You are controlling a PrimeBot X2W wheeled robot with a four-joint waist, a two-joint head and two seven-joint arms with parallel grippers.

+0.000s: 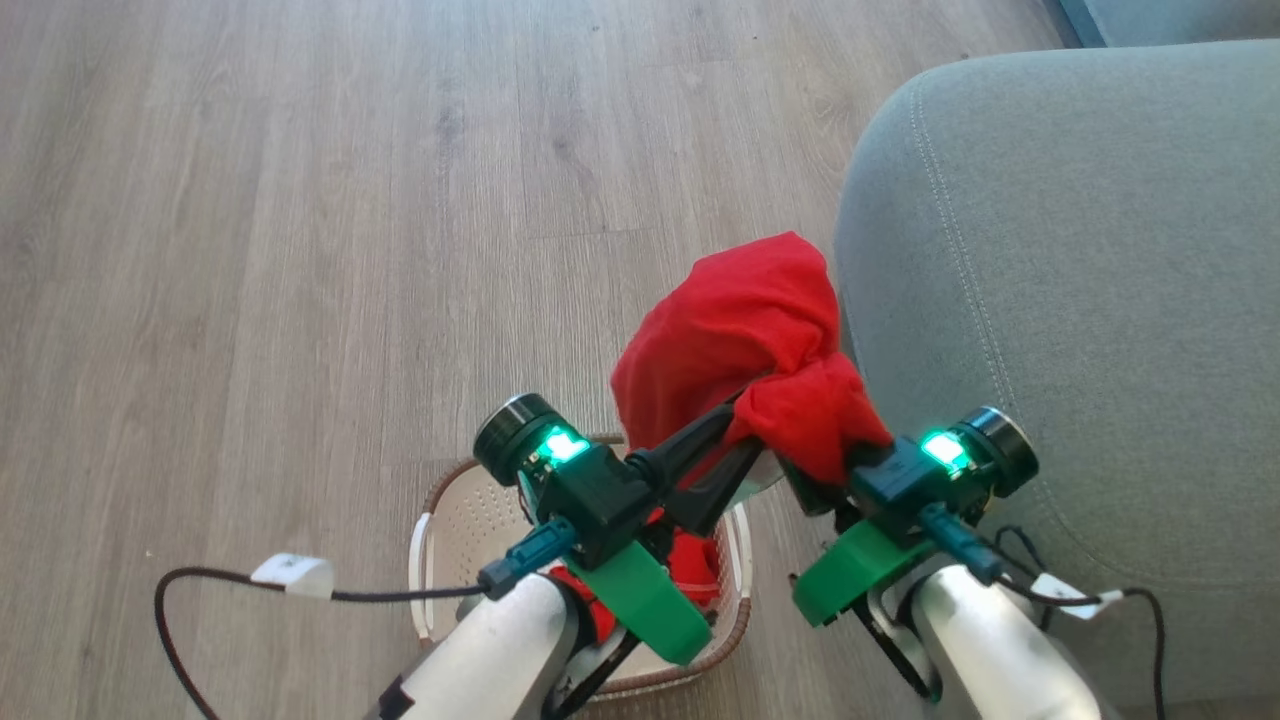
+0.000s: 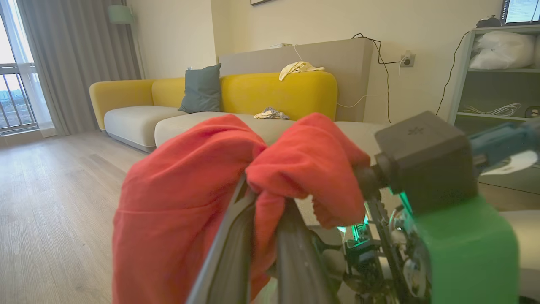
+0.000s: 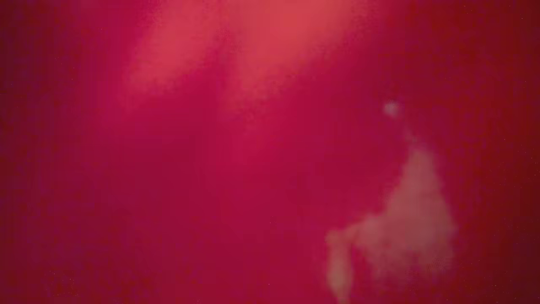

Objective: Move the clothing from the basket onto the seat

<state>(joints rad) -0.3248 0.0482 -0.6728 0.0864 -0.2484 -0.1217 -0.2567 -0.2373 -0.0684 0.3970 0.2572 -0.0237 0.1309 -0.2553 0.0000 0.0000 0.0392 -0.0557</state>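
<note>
one red garment [image 1: 740, 330] is up clear of the laundry basket [image 1: 450, 520], bunched in the air above the basket's far right corner, not yet on the grey seat [image 1: 1080, 300]. left gripper [image 1: 745, 425] is clamped on it: the left wrist view has cloth pinched between the two dark fingers [image 2: 299, 253] and spilling to both sides. right gripper [image 1: 850, 468] is closed too, fingers buried under the bundle's near fold, fabric gathered tight into it. right wrist view is blurred red cloth against the lens. left gripper hangs over the basket, right gripper just right of it, and the tips converge inside the bundle. more red cloth [image 1: 693, 565] lies in the basket against its right wall, partly behind the left wrist. basket's left half shows bare perforated floor. seat stands just right of the basket, rounded corner nearest. garment edge is touching or just off that corner, cannot tell which. wood floor [image 1: 300, 250] runs under and beyond the basket. tagged black cable [image 1: 292, 572] loops left of the basket.
</note>
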